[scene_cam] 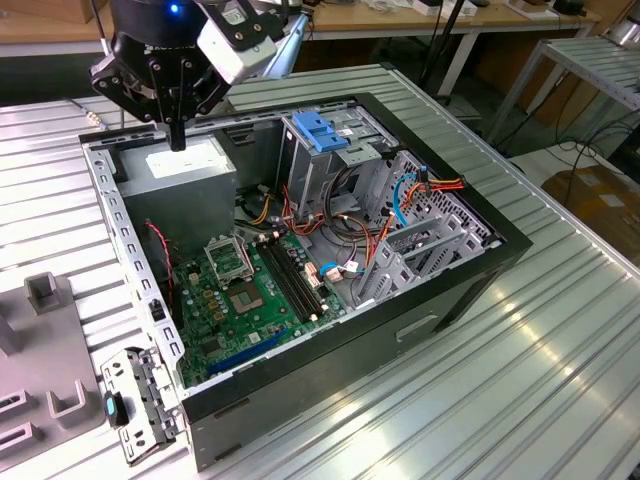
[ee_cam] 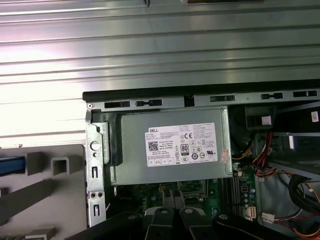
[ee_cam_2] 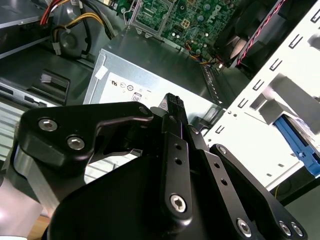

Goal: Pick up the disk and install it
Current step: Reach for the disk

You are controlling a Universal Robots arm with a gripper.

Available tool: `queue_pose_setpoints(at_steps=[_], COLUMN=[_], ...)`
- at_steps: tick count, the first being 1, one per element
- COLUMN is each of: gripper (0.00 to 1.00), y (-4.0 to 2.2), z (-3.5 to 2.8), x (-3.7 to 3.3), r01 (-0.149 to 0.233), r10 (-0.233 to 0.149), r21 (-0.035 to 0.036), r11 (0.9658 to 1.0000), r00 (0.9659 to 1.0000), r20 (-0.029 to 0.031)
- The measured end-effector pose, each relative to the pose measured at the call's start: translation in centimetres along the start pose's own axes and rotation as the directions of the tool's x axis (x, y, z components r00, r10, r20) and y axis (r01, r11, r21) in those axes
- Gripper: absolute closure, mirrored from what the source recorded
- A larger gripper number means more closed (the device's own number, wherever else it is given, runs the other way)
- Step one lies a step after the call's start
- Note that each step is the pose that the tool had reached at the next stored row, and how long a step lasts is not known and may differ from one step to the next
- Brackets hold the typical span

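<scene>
While nothing is being carried, the gripper (scene_cam: 178, 140) is being held closed above the power supply (scene_cam: 182, 175) at the case (scene_cam: 330, 345) corner, likely for clearance.

The disk (ee_cam: 10, 165) shows as a strip of bright blue plastic rail, lying flat on the grey holder (ee_cam: 30, 192) outside the computer case (ee_cam: 95, 170), with grey upright blocks between it and the case. In the second wrist view the disk (ee_cam_2: 296, 146) shows a ribbed blue rail past the case's pale perforated wall; its dark body is hidden
</scene>
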State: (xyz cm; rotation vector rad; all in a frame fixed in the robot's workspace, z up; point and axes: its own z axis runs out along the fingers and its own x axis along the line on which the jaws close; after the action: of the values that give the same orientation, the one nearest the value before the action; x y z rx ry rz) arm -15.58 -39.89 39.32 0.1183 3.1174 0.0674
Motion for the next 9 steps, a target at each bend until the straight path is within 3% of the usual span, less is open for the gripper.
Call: queue_pose_setpoints(at_steps=[9], gripper=[0.89], y=[-0.02], z=[0.0], x=[0.2], r01=[0.0], r10=[0.0], r21=[0.0001], r11=[1.0], r00=[1.0], r20=[-0.0012])
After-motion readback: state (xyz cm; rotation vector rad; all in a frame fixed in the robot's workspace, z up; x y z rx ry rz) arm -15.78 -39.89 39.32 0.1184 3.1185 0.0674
